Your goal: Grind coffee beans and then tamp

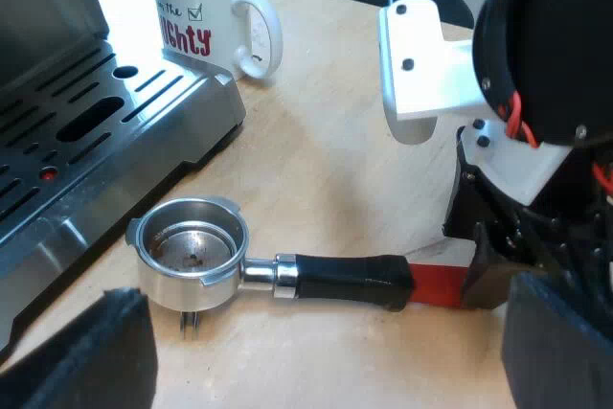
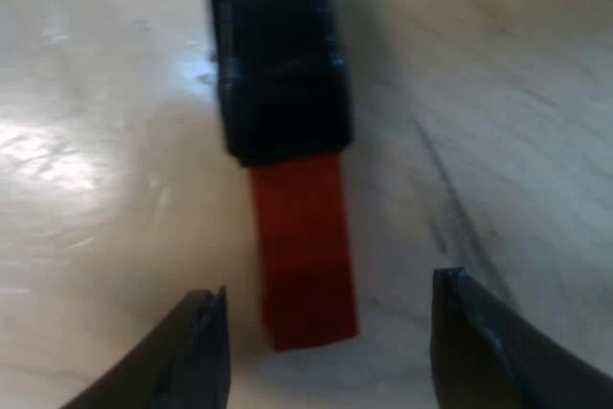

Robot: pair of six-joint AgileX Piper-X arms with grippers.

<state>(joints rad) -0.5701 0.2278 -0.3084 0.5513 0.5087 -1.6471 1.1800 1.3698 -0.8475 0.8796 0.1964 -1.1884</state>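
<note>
Holder (image 1: pixel 192 251) lies loose on the wooden table (image 1: pixel 335 141), just beside the espresso machine (image 1: pixel 57 35) and its slotted drip tray (image 1: pixel 96 131). Metal basket faces up, with a thin brown smear of grounds on its floor and no visible fill. Its dark handle (image 1: pixel 345 280) runs flat along the tabletop away from the machine, finishing in the red end (image 1: pixel 436 284).

Right gripper (image 2: pixel 330 284) is down at that red end. Its two black fingers (image 2: pixel 192 352) stand on either side of the tip, with bare table showing in both gaps — jaws spread, not closed on anything, no contact that I can see.

Left gripper (image 1: pixel 321 332) hangs over the table near the holder. Its fingers (image 1: pixel 86 352) are set wide apart, nothing between them — released and empty.

White mug (image 1: pixel 206 11) with red lettering stands upright by the corner of the drip tray, well apart from the holder.
</note>
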